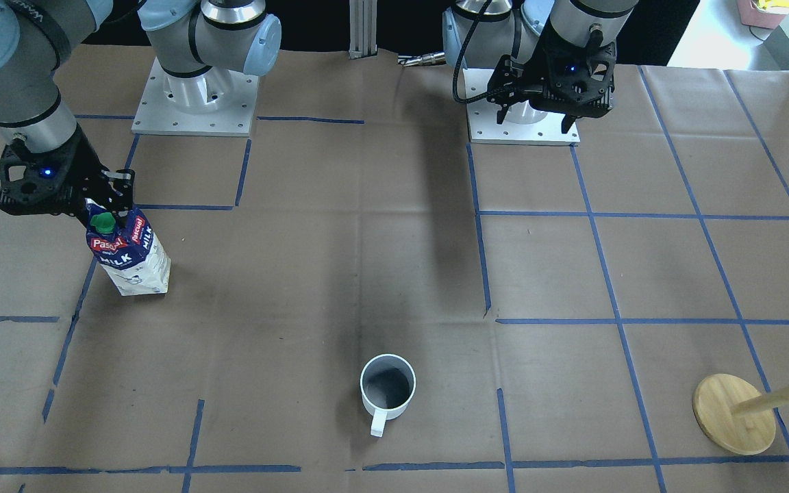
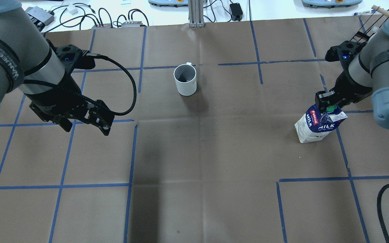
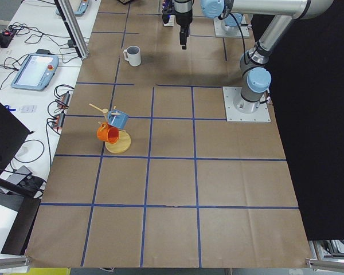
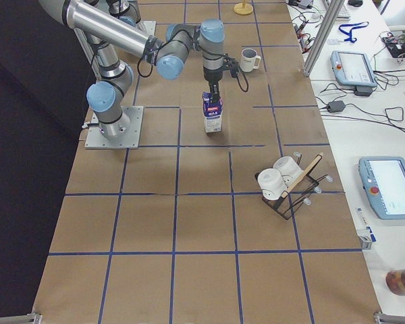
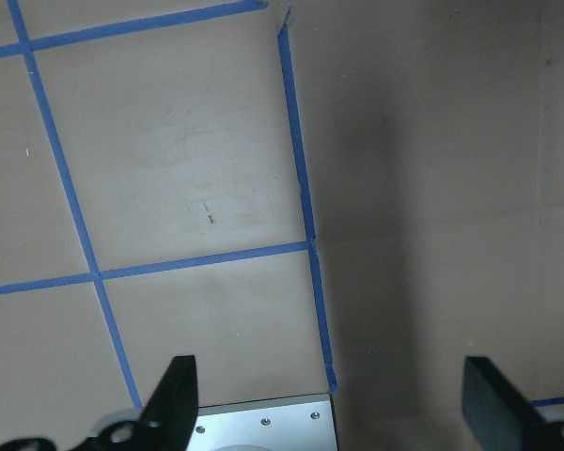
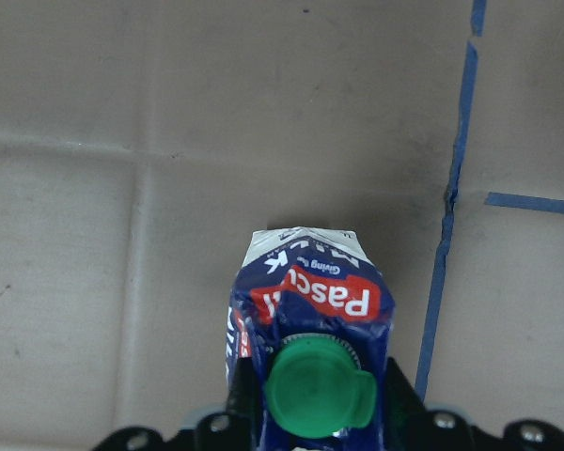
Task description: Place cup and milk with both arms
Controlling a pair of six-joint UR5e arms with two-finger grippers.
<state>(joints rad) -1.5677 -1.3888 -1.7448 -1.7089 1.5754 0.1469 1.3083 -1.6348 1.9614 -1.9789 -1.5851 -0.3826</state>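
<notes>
The milk (image 1: 129, 255) is a blue and white carton with a green cap, standing slightly tilted on the brown paper at the robot's right. My right gripper (image 1: 111, 205) is shut on the carton's gable top; this also shows in the overhead view (image 2: 328, 103). The right wrist view looks down on the cap and red band of the milk (image 6: 312, 310). The cup (image 1: 387, 386) stands upright by itself near the far middle of the table, handle pointing away from the robot; it also shows in the overhead view (image 2: 185, 79). My left gripper (image 2: 87, 125) is open and empty, hovering well to the cup's left.
A wooden mug stand (image 1: 733, 413) with a blue and an orange mug is at the far left end. A wire rack with white cups (image 4: 284, 182) sits at the right end. The arms' base plates (image 1: 523, 116) are at the robot's edge. A black cable (image 2: 383, 199) lies near the right.
</notes>
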